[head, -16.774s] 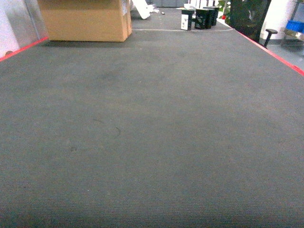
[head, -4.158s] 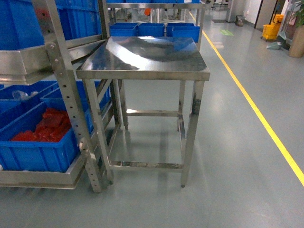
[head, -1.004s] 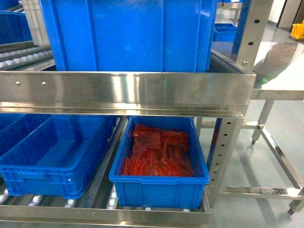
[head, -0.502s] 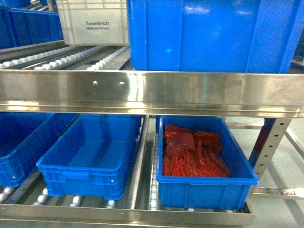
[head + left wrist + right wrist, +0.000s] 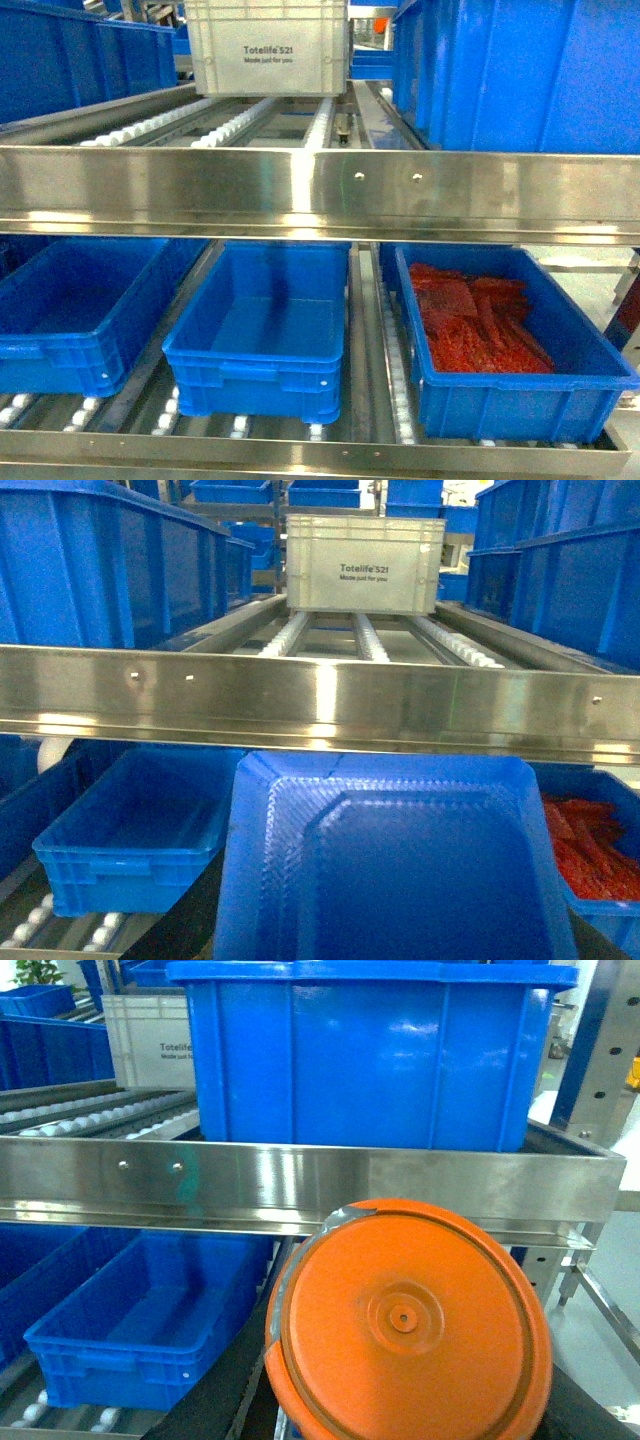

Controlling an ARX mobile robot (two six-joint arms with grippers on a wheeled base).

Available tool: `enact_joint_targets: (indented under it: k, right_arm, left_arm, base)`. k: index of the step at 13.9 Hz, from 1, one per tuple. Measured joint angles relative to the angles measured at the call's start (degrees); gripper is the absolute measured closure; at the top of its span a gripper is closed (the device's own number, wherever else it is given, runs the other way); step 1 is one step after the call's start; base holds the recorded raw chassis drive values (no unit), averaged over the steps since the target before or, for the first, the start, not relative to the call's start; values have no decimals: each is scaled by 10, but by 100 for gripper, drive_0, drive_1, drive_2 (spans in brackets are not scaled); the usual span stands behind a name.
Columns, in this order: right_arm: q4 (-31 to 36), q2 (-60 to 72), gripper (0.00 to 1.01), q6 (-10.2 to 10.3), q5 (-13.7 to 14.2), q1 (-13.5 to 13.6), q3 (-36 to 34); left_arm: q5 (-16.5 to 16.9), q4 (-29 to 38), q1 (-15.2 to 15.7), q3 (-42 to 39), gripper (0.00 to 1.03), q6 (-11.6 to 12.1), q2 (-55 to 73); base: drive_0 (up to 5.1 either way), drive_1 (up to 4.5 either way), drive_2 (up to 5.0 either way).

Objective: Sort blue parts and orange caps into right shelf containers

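We face the shelf (image 5: 320, 195) head-on, its front rail level with the head camera, so both tiers are readable at once. On the lower tier three containers sit side by side on roller tracks: an empty left one (image 5: 70, 310), an empty middle one (image 5: 265, 340), and a right one (image 5: 505, 350) already holding red-orange pieces. A white crate (image 5: 268, 45) stands further back on the upper rollers, beside a tall blue crate (image 5: 520, 70) at the right.

Each wrist view is filled by its cargo. The blue part (image 5: 395, 865), a shallow moulded tray shape, sits close under the left camera; the orange cap (image 5: 410, 1335), round with a small centre dimple, sits under the right. We judge both are carried out front ready for dropping — each tool's fingers are clenched on its piece.

Lower-tier bins seem the likely targets, since their open tops are reachable under the rail — the cap probably toward the right one.
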Motion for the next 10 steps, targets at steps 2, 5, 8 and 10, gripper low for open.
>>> enact_joint_targets:
  k: [2, 5, 8, 10]
  right_arm:
    - [0, 0, 58, 0, 0, 0, 0]
    - [0, 0, 58, 0, 0, 0, 0]
    - [0, 0, 58, 0, 0, 0, 0]
    - [0, 0, 58, 0, 0, 0, 0]
  left_arm:
    - [-1, 0, 0, 0, 62, 0, 0]
    - [0, -2, 0, 0, 62, 0, 0]
    - [-1, -2, 0, 0, 62, 0, 0]
    - [-1, -1, 0, 0, 62, 0, 0]
  base:
    - [-489, 256, 256]
    - [-498, 247, 247]
    - [-489, 257, 257]
    - [-492, 254, 254]
